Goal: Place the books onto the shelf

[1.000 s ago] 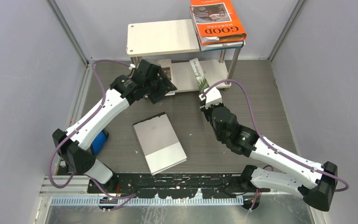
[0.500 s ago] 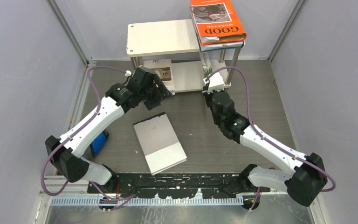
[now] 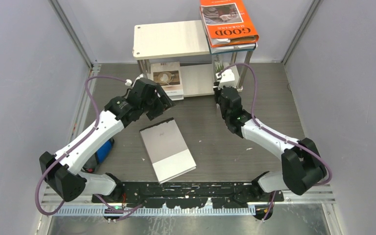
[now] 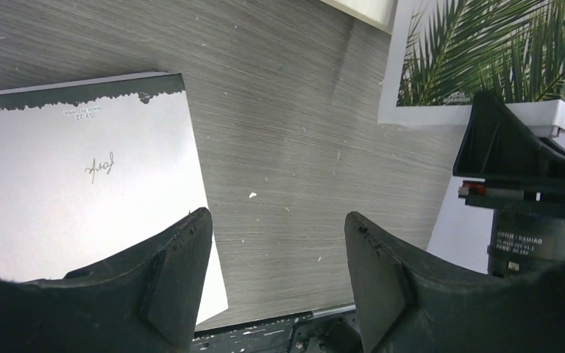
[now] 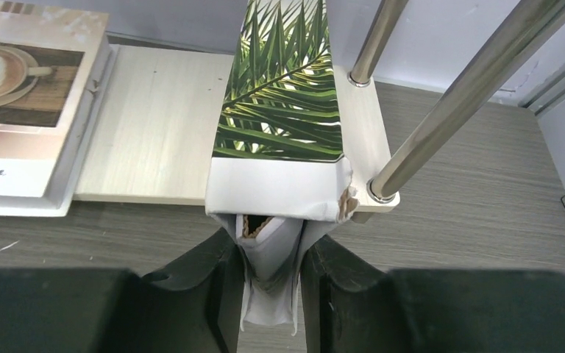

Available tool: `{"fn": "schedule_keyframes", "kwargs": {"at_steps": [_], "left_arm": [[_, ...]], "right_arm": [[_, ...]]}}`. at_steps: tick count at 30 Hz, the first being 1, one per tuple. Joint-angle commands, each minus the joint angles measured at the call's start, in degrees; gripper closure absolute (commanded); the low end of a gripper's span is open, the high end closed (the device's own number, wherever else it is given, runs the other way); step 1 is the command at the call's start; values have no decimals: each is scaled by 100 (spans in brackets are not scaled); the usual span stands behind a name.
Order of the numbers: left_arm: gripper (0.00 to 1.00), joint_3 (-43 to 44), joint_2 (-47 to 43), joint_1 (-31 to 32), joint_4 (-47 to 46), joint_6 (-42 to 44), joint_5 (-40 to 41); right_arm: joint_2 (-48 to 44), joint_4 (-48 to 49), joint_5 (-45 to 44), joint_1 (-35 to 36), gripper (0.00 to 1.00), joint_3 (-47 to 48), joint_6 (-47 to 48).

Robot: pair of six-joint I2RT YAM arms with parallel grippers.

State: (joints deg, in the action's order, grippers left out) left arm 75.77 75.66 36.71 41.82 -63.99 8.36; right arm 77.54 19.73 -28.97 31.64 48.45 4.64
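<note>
My right tool (image 5: 268, 265), clamped on the palm-leaf book (image 5: 279, 110), pushed it forward onto the shelf (image 5: 154, 140); my left tool (image 4: 276, 228), fingers apart, withdrew.

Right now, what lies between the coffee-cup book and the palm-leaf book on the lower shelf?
Nothing: just bare lower board between the coffee-cup book and the palm-leaf book, clearest in the right wrist view.

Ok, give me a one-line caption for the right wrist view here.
Right gripper clamps the palm-leaf book by its near edge over the shelf's lower board, beside the cup-photo book.
</note>
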Motion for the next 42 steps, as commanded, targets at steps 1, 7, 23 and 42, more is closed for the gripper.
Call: {"fn": "schedule_keyframes", "kwargs": {"at_steps": [1, 7, 23, 42], "left_arm": [[33, -176, -282, -73, -508, 110, 106], [33, -408, -408, -151, -580, 109, 65], [33, -717, -508, -217, -715, 13, 45], [33, -896, -393, -384, -942, -30, -210]], "right_arm": [[269, 518, 186, -294, 66, 217, -194], [589, 729, 285, -610, 65, 269, -236], [1059, 819, 655, -1357, 52, 675, -346], [1416, 772, 706, -1815, 39, 1089, -274]]}}
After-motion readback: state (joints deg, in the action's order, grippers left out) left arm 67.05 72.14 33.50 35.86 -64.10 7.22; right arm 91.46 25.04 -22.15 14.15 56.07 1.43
